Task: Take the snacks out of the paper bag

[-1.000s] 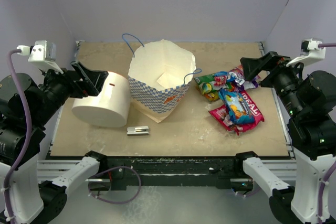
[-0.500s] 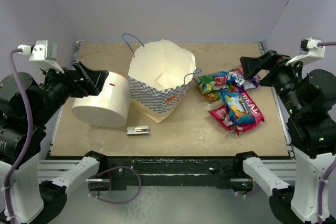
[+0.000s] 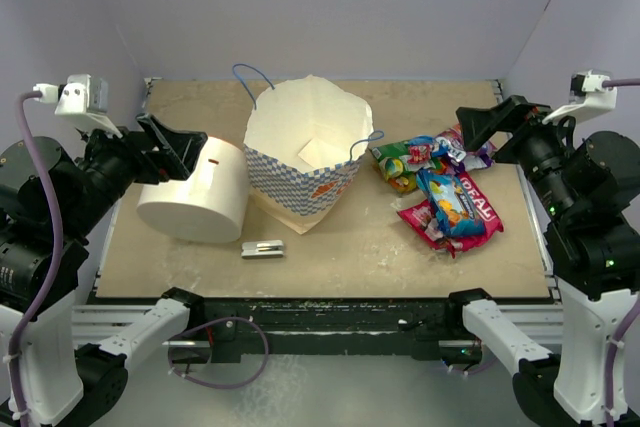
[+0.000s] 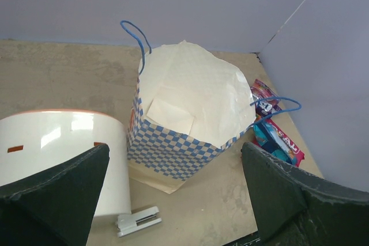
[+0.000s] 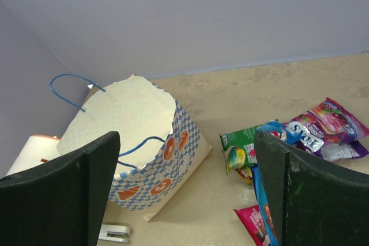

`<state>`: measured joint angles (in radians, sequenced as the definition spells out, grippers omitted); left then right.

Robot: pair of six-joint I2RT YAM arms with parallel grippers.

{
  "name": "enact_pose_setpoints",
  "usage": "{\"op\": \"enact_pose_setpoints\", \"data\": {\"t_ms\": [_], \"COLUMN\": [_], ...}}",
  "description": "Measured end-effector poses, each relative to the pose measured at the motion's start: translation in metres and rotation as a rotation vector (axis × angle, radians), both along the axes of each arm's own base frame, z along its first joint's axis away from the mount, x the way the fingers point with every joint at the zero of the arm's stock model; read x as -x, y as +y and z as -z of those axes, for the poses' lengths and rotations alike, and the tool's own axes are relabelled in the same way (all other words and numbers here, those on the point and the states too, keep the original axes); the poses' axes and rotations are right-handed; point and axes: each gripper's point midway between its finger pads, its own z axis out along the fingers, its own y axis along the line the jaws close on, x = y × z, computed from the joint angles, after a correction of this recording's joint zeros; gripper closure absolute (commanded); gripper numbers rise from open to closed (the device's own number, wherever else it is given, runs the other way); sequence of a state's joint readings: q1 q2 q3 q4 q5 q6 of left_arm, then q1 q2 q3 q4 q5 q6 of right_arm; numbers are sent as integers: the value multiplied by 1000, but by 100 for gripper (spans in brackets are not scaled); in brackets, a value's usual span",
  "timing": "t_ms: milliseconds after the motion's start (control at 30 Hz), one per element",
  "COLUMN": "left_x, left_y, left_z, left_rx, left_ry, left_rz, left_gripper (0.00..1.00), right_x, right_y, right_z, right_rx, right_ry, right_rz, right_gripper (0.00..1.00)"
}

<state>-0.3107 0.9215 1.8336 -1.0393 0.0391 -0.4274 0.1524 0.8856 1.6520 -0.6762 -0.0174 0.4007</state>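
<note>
From my station, the left gripper point(image 3: 172, 147) hangs at about nine o'clock of the table point(image 3: 370, 247). Its jaws are spread wide and grasp nothing. Just under it lies a plain white cylinder point(image 3: 195, 202) on its side. A small grey clip point(image 3: 263, 248) sits on the table at the cylinder's five o'clock.

The paper bag point(image 3: 300, 172) stands just left of the table's centre, mouth up and leaning a little. Its blue handles stick out at eleven and three o'clock. Looking down into it through the left wrist camera, I see only the cream lining and a flat pale rectangle at the bottom, and no packet showing.

The snacks point(image 3: 455, 202) lie heaped on the table at the bag's three o'clock, close to it but apart. Green, purple, blue and pink packets overlap one another. The right gripper point(image 3: 478, 127) hovers at the heap's one o'clock, fingers wide apart and empty.

My judgement is that the emptying is done or nearly so. What is left is to confirm that nothing hides flat against the bag's near wall, which no camera shows fully.
</note>
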Motion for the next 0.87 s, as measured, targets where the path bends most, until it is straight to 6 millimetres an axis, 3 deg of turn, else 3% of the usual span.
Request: {"op": "enact_pose_setpoints", "data": {"t_ms": [500,867], "left_x": [-3,-6], "left_y": [-1,-2], "left_z": [4,10], "left_rx": [-3,-8], "left_ry": [9,27], "left_rz": [0,1], "left_gripper": [1,1], "right_x": [-1,-13], "right_y": [-1,-20], "right_z": [1,9], "right_rx": [2,16], "right_ry": [2,46], "right_rz": [7,126], "right_gripper": [1,1]}}
